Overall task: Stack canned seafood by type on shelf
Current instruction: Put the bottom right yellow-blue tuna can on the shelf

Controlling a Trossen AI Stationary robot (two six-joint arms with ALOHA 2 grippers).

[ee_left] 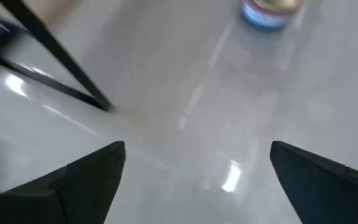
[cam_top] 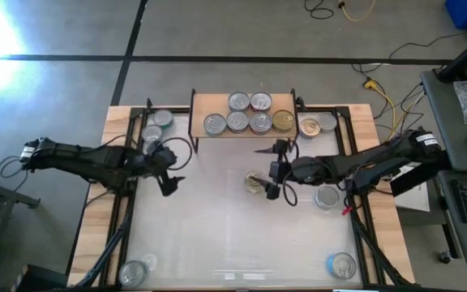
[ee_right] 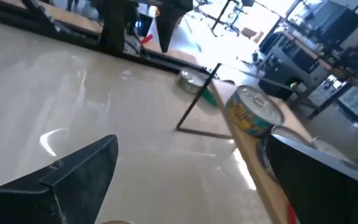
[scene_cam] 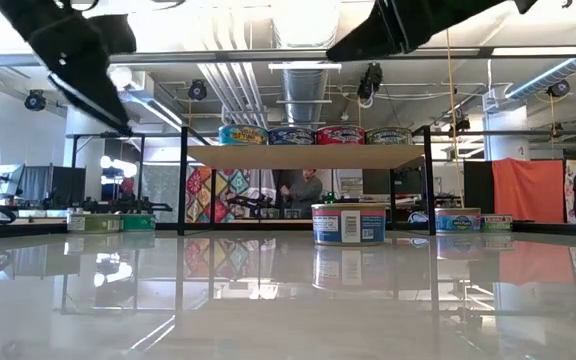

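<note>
Canned seafood tins (cam_top: 242, 113) sit in two rows on the shelf (cam_top: 203, 105) at the bench's (cam_top: 217, 235) far edge. Another tin (cam_top: 254, 183) stands on the bench beneath the right claw (cam_top: 274, 169), which is open. The left claw (cam_top: 169, 170), also open, hovers empty.

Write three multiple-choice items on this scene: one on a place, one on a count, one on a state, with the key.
1. Where is the right gripper?
A. over a tin in front of the shelf
B. at the table's near left corner
C. on top of the shelf

2. How many tins lie on the shelf?
A. two
B. six
C. ten

3. How does the left gripper stand?
A. shut on a tin
B. open, empty
C. shut, empty

Key: 1 A, it hovers by the gold-topped tin; 2 B, six tops show; 3 B, its fingers are spread over bare table.
</note>
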